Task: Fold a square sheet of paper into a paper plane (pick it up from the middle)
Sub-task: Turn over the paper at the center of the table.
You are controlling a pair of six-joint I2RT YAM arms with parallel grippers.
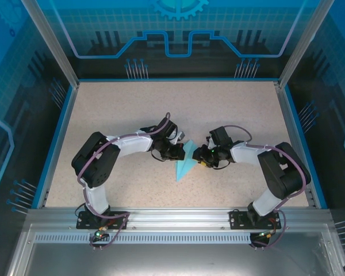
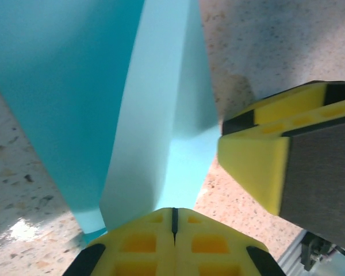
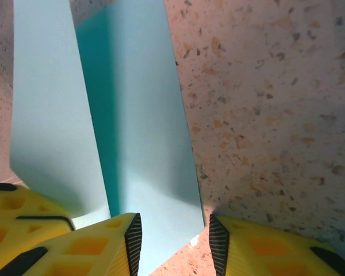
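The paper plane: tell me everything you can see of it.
The paper plane is thin, plain light-blue paper folded into a slim dart, with sharp creases and layered flaps. It lies on the speckled table between the two arms. Its tip points toward their bases and its wide end sits between the end effectors. The left end effector is shut, seemingly pinching the wide end. The right end effector stands open, its fingers straddling the edge of a flap.

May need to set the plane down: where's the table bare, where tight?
Tight: the middle, where the left end effector and right end effector meet at the plane. Bare: the table beyond them up to the back rim, and the near strip between the arm bases.
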